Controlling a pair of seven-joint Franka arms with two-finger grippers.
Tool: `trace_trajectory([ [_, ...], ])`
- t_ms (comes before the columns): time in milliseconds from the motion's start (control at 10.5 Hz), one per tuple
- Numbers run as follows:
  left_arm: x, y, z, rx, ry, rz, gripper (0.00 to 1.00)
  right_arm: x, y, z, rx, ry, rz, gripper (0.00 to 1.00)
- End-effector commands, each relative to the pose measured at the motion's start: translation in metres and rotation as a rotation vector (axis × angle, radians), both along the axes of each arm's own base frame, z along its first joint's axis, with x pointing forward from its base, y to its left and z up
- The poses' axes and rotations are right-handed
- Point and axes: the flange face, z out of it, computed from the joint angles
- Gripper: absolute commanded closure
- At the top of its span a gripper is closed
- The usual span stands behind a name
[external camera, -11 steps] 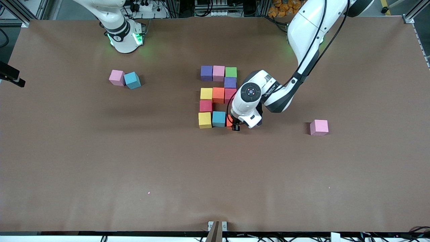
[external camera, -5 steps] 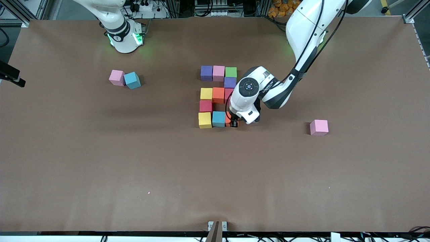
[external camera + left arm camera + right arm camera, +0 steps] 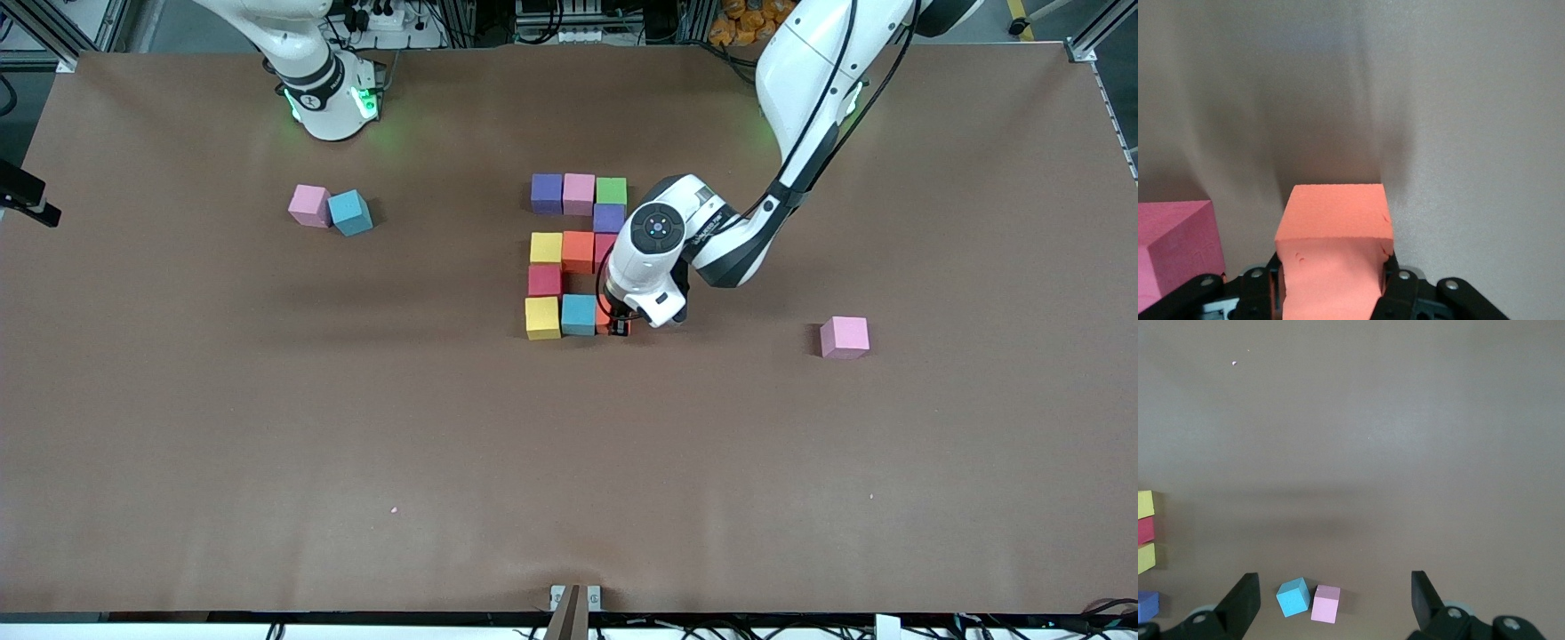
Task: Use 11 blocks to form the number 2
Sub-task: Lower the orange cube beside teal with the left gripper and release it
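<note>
Blocks number fourteen on the table (image 3: pixel 178 427): eleven make up the number 2 (image 3: pixel 578 256) near mid-table, counting the orange block (image 3: pixel 1335 250) at its lowest row's end, beside the light blue block (image 3: pixel 579 314). A pink and blue pair (image 3: pixel 331 209) lies toward the right arm's end, a lone pink block (image 3: pixel 844 337) toward the left arm's end. The left gripper (image 3: pixel 620 325), arm bent down over the digit, clamps that orange block, which seems seated on the table. The right gripper (image 3: pixel 1336 603) waits high with its fingers spread wide. Bare tabletop surrounds the digit, broadest nearer the front camera.
</note>
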Motion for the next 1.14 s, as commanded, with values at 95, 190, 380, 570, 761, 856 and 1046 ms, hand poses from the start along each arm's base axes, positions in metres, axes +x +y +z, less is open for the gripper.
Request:
trace_trajectory([
  [95, -0.007, -0.002, -0.001, 0.005, -0.022, 0.001, 0.82, -0.003, 0.0, 0.008, 0.014, -0.002, -0.013, 0.0],
  [190, -0.008, -0.003, -0.001, 0.005, -0.022, -0.001, 0.82, -0.005, -0.003, 0.016, 0.014, -0.018, -0.019, 0.0],
  [380, -0.009, -0.004, -0.001, 0.006, -0.023, -0.004, 0.82, -0.006, -0.003, 0.018, 0.014, -0.012, -0.018, 0.0],
  [570, -0.007, -0.003, -0.001, 0.005, -0.024, -0.002, 0.75, -0.006, -0.003, 0.019, 0.014, -0.01, -0.015, 0.0],
  [761, -0.007, -0.004, -0.001, 0.009, -0.029, -0.009, 0.03, -0.005, 0.003, 0.018, 0.012, -0.01, -0.008, 0.0],
  [856, -0.007, -0.002, -0.001, 0.012, -0.03, -0.022, 0.0, -0.005, 0.003, 0.018, 0.011, -0.01, -0.003, 0.0],
  [1046, -0.006, -0.003, 0.004, 0.008, -0.035, -0.024, 0.0, -0.006, -0.004, 0.019, 0.009, -0.01, -0.013, 0.0],
])
